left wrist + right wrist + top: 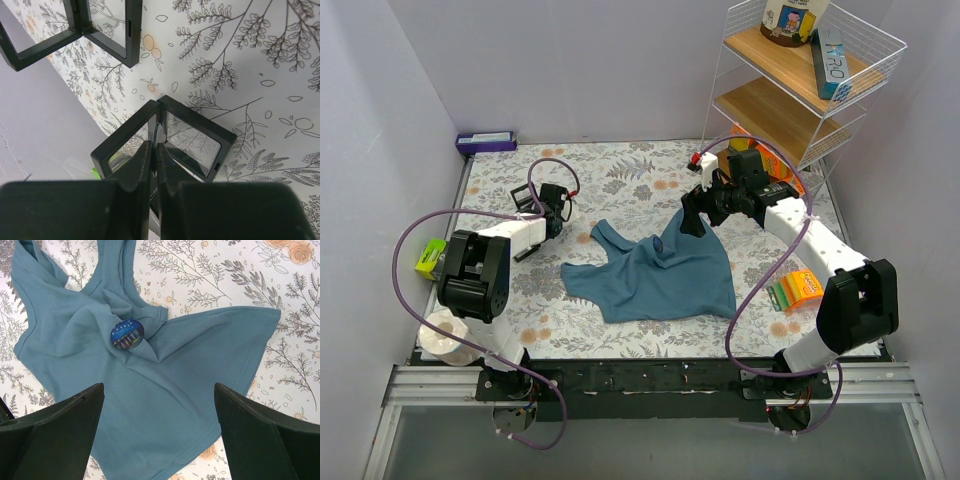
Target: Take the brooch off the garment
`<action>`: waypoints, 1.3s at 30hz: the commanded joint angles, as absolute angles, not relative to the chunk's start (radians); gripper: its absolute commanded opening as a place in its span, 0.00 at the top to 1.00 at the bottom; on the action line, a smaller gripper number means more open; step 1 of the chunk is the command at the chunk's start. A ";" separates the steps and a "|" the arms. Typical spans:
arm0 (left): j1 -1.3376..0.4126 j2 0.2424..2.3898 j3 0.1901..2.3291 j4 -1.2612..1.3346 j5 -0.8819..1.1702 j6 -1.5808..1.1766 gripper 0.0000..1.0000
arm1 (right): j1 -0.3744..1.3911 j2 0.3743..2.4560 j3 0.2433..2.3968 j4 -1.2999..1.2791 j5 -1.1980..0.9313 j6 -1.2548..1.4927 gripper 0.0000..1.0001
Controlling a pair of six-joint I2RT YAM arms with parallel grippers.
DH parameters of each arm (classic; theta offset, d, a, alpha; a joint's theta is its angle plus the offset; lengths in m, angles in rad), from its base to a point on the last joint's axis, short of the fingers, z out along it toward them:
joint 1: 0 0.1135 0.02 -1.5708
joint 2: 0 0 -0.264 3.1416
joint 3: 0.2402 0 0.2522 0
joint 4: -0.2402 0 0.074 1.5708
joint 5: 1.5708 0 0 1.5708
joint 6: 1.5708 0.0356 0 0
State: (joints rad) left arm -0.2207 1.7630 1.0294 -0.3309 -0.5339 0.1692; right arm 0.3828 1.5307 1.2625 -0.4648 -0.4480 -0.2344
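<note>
The shirt (pixel 660 278) lies crumpled between the arms. The right gripper (pixel 158 386) hangs over it, jaws wide and empty. The left gripper (pixel 155 147) is closed, off to the left. The round blue brooch (pixel 127 334) sits on a fold by the neckline. Best to descend centred on it and pinch its rim only, not the cloth.

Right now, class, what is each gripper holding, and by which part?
Right gripper: open above the T-shirt, holding nothing. Left gripper: shut at the hinge edge of the black folding frame; whether it pinches that edge cannot be told.
</note>
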 commanded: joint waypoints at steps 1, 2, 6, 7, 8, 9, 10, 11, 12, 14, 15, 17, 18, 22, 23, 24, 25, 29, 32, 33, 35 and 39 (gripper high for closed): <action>-0.215 1.761 1.068 -0.316 -0.564 0.192 1.00 | 0.385 1.545 1.312 -0.436 -0.463 -0.235 0.03; -0.213 1.763 1.066 -0.318 -0.563 0.193 1.00 | 0.385 1.546 1.315 -0.436 -0.462 -0.235 0.03; -0.213 1.769 1.058 -0.342 -0.565 0.190 1.00 | 0.383 1.554 1.318 -0.437 -0.465 -0.235 0.03; -0.213 1.767 1.055 -0.344 -0.566 0.190 1.00 | 0.385 1.557 1.318 -0.436 -0.466 -0.235 0.03; -0.213 1.770 1.052 -0.347 -0.566 0.189 1.00 | 0.385 1.557 1.319 -0.436 -0.466 -0.235 0.03; -0.212 1.770 1.048 -0.348 -0.565 0.189 1.00 | 0.385 1.559 1.321 -0.436 -0.466 -0.235 0.03; -0.213 1.770 1.043 -0.348 -0.568 0.190 1.00 | 0.385 1.560 1.321 -0.436 -0.466 -0.235 0.03; -0.213 1.770 1.043 -0.348 -0.569 0.189 1.00 | 0.384 1.560 1.322 -0.436 -0.468 -0.235 0.03; -0.213 1.770 1.042 -0.348 -0.569 0.187 1.00 | 0.385 1.560 1.322 -0.436 -0.469 -0.235 0.03; -0.212 1.773 1.039 -0.344 -0.572 0.192 1.00 | 0.385 1.563 1.324 -0.437 -0.474 -0.235 0.03; -0.212 1.773 1.039 -0.342 -0.574 0.196 1.00 | 0.385 1.563 1.325 -0.439 -0.480 -0.233 0.03; -0.212 1.776 1.042 -0.345 -0.578 0.202 1.00 | 0.385 1.566 1.327 -0.440 -0.483 -0.232 0.03; -0.212 1.775 1.043 -0.345 -0.578 0.210 1.00 | 0.385 1.566 1.328 -0.439 -0.483 -0.232 0.03; -0.212 1.773 1.040 -0.348 -0.594 0.227 1.00 | 0.385 1.566 1.327 -0.442 -0.480 -0.236 0.03; -0.212 1.773 1.034 -0.345 -0.597 0.232 1.00 | 0.384 1.566 1.327 -0.440 -0.482 -0.235 0.03; -0.212 1.773 1.031 -0.344 -0.600 0.233 1.00 | 0.385 1.565 1.327 -0.440 -0.483 -0.235 0.03; -0.213 1.775 1.026 -0.344 -0.600 0.236 1.00 | 0.385 1.566 1.325 -0.440 -0.483 -0.235 0.03; -0.212 1.789 1.020 -0.342 -0.603 0.236 1.00 | 0.385 1.569 1.330 -0.443 -0.485 -0.235 0.03; -0.212 1.801 1.020 -0.351 -0.611 0.233 1.00 | 0.383 1.572 1.333 -0.445 -0.483 -0.238 0.03; -0.212 1.805 1.019 -0.353 -0.609 0.232 1.00 | 0.385 1.572 1.333 -0.448 -0.482 -0.238 0.03; -0.212 1.809 1.019 -0.351 -0.607 0.230 1.00 | 0.385 1.571 1.330 -0.445 -0.482 -0.239 0.03; -0.212 1.816 1.020 -0.357 -0.604 0.229 1.00 | 0.385 1.569 1.325 -0.446 -0.483 -0.241 0.03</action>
State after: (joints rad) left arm -0.2180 1.8141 1.0218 -0.3500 -0.5919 0.2283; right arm 0.3828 1.5642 1.2869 -0.4625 -0.4671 -0.2352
